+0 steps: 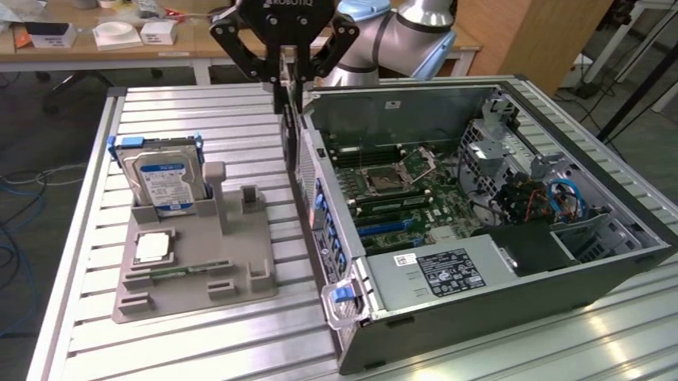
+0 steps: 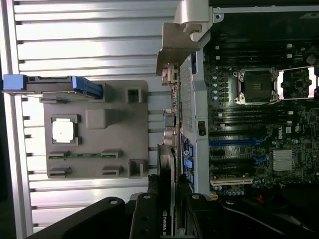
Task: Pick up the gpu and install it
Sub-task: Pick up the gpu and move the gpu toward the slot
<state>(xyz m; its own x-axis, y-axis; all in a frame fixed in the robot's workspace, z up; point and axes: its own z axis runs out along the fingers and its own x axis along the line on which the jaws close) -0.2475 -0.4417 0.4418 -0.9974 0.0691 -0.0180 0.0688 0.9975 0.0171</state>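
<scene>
- Slatted metal table (image 1: 190,119) (image 2: 89,40): carries everything below.
- Open computer case (image 1: 593,278) (image 2: 192,69): lies on its side and takes up the table half on the exterior view's right. The motherboard (image 1: 424,198) (image 2: 249,129) faces up, with an open CPU socket (image 1: 387,181) (image 2: 254,85). The boxed power supply (image 1: 450,270) sits at the near end.
- Robot arm (image 1: 424,32): comes in over the table's far edge.
- Grey parts fixture (image 1: 196,294) (image 2: 99,144): sits on the table half on the exterior view's left, towards the near edge, apart from the case.
- Hard drive (image 1: 164,182) (image 2: 55,84): stands upright in the fixture's far end, in a blue-edged carrier, with a blue-white label.
- Gripper (image 1: 286,79) (image 2: 168,199): black fingers are clamped on both faces of the gpu.
- gpu (image 1: 284,95) (image 2: 166,164): a thin dark card held on edge in the air. It is near the table's far edge, just outside the case wall that faces the fixture. It is not seated in any motherboard slot.
- CPU chip (image 1: 154,248) (image 2: 65,130): a silver square lying flat in a fixture pocket.
- Memory stick (image 1: 175,274) (image 2: 82,156): a narrow green stick lying in a fixture groove just beside the CPU chip, on its near side.
</scene>
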